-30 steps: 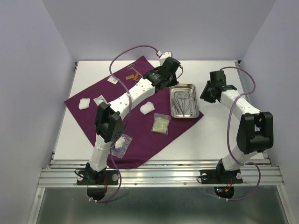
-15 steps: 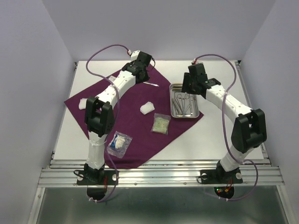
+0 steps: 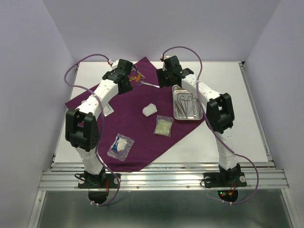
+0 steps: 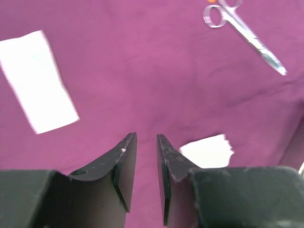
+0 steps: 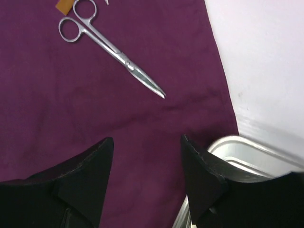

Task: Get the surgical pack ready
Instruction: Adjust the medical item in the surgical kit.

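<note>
- Right gripper [image 5: 145, 142] swung in from 3 o'clock, jaws spread wider and empty; scissors [image 5: 111, 54] lay on the cloth [image 5: 47, 118] at its 11 o'clock.
- Left gripper [image 4: 146, 137] backed off toward 9 o'clock, jaws barely apart, pinching nothing.
- Looked like scissors into the tray [image 5: 247, 152] was next.

Shows dark purple all over the cloth [image 3: 142, 135], plain and unpatterned. Gleams shiny silver on the tray [image 3: 174, 103] and the scissors [image 5: 110, 48], with an orange tag [image 5: 62, 5] by the handles. Reads white on the gauze pad [image 3: 149, 110] and the table [image 3: 228, 80], pale yellow-green inside the clear packet [image 3: 164, 126], and blue and white inside the second packet [image 3: 120, 146].
</note>
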Controlling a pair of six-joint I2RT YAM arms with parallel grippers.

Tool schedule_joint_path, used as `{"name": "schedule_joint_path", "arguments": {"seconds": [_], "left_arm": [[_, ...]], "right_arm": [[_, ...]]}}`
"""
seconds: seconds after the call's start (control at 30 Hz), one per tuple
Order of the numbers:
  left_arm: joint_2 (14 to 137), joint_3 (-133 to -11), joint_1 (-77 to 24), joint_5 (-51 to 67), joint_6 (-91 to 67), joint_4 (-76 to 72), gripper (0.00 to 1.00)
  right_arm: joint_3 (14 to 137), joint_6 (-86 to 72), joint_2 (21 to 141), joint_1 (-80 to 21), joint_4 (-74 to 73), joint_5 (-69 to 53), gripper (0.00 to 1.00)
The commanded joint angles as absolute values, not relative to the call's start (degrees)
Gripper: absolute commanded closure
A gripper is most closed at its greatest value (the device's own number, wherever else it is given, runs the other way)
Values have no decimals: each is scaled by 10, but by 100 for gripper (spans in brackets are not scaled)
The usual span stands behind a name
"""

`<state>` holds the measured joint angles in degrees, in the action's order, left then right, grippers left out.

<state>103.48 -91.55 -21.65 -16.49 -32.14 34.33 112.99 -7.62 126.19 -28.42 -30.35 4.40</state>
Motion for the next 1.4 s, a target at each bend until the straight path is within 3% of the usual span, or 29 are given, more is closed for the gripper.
{"name": "schedule_joint_path", "arguments": {"seconds": [0.0,0.33,0.67,1.23,1.37], "left_arm": [[943,-860,-195,-166,-299,350,65],[893,-794,-181,-151,-301,344,65],[896,-763,-181,-127,-306,327,65],[972,-816,-181,-98,-333,312,66],[1015,-846,-181,-84,-337,303,65]], "right_arm": [[1267,-33,1342,-286,-332,11,34],[1340,-29,1444,-286,-229,4,22],[1368,-35,1510,-296,-208,-20,21],[1198,-18,1380,-357,-217,-117,34],[1167,-25,1340,-357,-212,-80,34]]}}
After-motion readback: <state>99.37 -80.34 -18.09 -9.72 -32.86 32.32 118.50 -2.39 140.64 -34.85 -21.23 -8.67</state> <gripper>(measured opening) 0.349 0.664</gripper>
